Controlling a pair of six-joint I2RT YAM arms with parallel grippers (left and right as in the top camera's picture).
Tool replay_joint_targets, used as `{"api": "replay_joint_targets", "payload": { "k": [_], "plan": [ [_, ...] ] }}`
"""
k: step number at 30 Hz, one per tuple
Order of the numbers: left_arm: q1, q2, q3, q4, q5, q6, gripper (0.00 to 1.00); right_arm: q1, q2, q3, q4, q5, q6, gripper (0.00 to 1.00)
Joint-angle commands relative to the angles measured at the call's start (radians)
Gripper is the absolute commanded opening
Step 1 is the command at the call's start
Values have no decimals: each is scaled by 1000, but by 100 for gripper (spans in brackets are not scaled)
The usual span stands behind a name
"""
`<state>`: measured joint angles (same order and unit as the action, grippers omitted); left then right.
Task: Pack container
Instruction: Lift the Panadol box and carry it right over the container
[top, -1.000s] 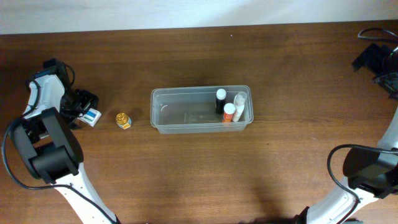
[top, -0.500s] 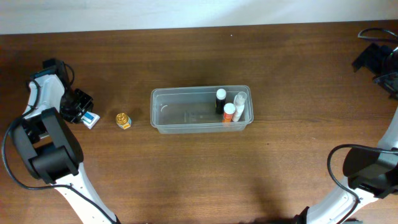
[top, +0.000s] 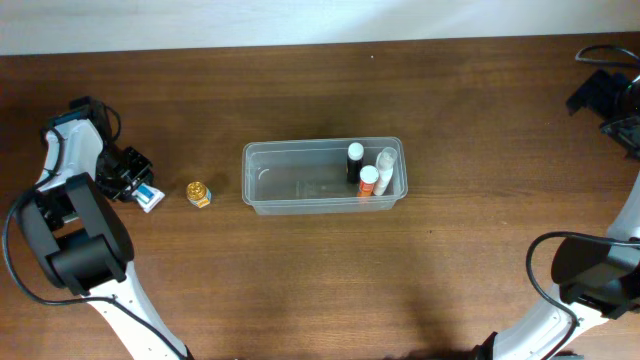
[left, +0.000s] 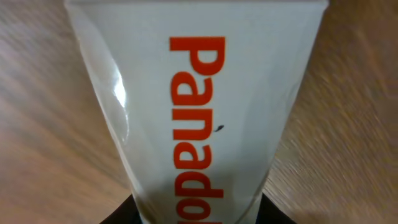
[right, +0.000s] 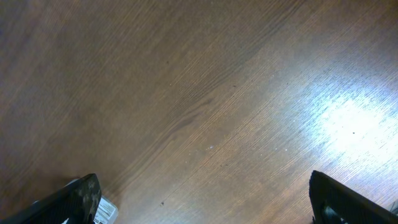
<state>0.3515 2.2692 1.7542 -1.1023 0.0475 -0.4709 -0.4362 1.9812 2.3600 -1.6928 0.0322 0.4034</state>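
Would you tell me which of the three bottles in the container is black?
The black bottle, leftmost in the container; the orange bottle and whitish bottle are to its right.

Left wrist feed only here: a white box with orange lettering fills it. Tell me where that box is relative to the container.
Observer: The box is in the left gripper, which is shut on it, well off to the left arm's side of the container.
Operator: Report what lies between them.
Observer: One small gold-topped jar stands on the wood between them, touching neither.
Operator: Give me the container's contents.
Observer: Three small bottles crowd its right end: a black bottle with a white cap, an orange bottle with a white cap, and a pale bottle. The rest of its floor is bare.
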Motion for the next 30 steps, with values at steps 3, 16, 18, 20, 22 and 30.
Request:
{"api": "replay_joint_targets", "payload": {
  "k": [3, 16, 18, 20, 22, 30],
  "plan": [
    [5, 13, 34, 2, 178, 143, 34, -3, -24, 10, -6, -1, -6, 98],
    [-14, 12, 335, -165, 445, 330, 28, -3, -24, 10, -6, -1, -6, 98],
    [-29, 12, 395, -209, 468, 366, 29, -3, -24, 10, -6, -2, -6, 98],
    [-53, 12, 462, -256, 493, 416, 29, -3, -24, 10, -6, -1, -6, 98],
    [-84, 12, 526, -297, 516, 465, 30, -3, -24, 10, -6, -1, -6, 98],
    [-284, 12, 758, -451, 520, 715, 30, -3, -24, 10, -6, -2, -6, 98]
  ]
}}
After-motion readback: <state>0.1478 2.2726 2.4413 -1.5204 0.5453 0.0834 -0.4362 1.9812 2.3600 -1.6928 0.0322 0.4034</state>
